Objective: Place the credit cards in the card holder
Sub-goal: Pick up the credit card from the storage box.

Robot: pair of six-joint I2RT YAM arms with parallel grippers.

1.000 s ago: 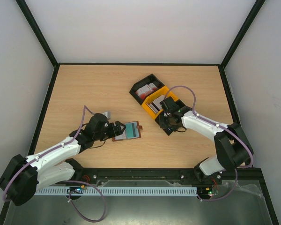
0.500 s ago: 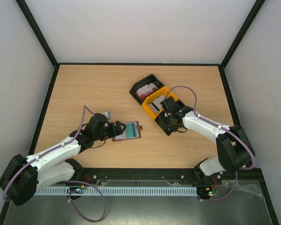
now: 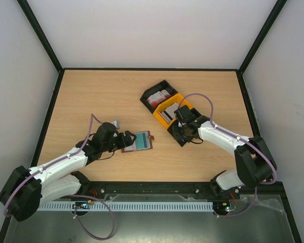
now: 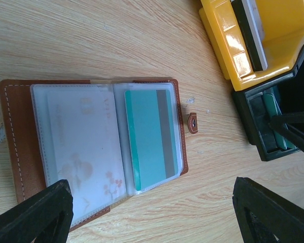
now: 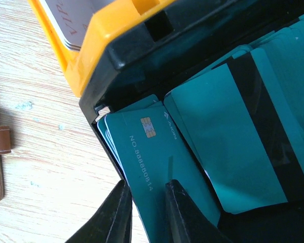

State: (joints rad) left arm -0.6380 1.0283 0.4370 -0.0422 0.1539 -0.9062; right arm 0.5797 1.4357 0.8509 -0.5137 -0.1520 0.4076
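Here: one holder (image 4: 19, 152), brown leather, lies open and flat on the table (image 3: 101, 96), left of centre. Two clear sleeves show. The right one has one teal card (image 4: 151, 137), stripe side up; in the left one I make out no card. One small tab (image 4: 192, 122) sticks out on the holder's right edge.

Left gripper (image 4: 152, 185) hovers over the holder, jaws spread wide, grasping nothing.

One tray (image 3: 153, 86) sits right of centre, set at an angle, with three bins: one yellow between two black.
- Far black bin (image 3: 159, 95): red-and-white cards, count unclear.
- Yellow bin (image 4: 220, 35): a stack of pale cards, count unclear.
- Near black bin (image 5: 121, 61): teal cards (image 5: 233, 152) in two overlapping piles, several in each.

Right gripper (image 5: 147, 185) is down in the near black bin. Its jaws are drawn in to a slim gap at the chip card (image 5: 142, 147), which tops the left pile. Whether they actually pinch it, I cannot tell.
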